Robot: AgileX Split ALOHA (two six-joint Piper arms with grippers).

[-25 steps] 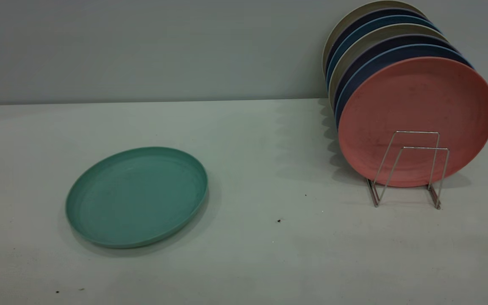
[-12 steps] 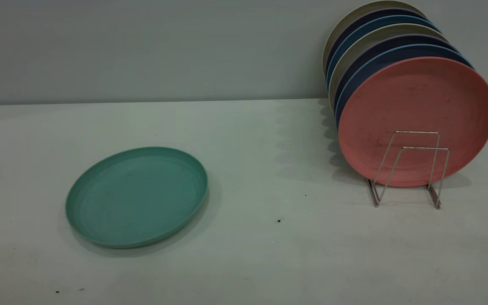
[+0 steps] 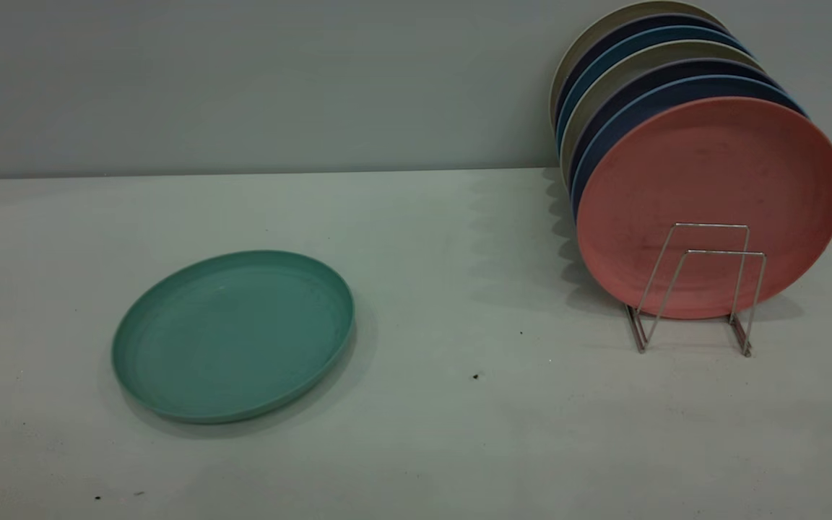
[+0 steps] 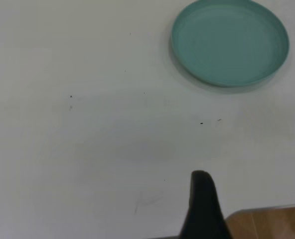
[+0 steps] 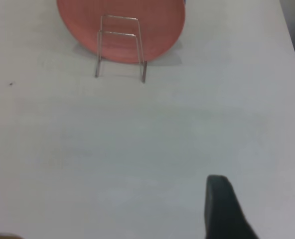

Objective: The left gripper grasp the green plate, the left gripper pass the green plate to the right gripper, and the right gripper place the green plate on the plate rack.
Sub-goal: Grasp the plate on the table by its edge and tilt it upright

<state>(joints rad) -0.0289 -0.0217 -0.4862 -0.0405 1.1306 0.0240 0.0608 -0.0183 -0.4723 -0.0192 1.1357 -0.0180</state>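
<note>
One green plate lies flat on the table, well apart from the plate rack, not yet grasped.

Exterior view: seven plates stand on edge in the rack, a salmon-pink plate in front; two wire loops ahead of it stand free, likely for the green one. Left wrist view: one finger of the left gripper shows, far from the plate; its spread cannot be told. Right wrist view: the right gripper faces the rack, fingers apart.

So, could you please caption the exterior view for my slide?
Green plate lies flat on the table; plate rack holds upright plates, pink plate frontmost.
</note>
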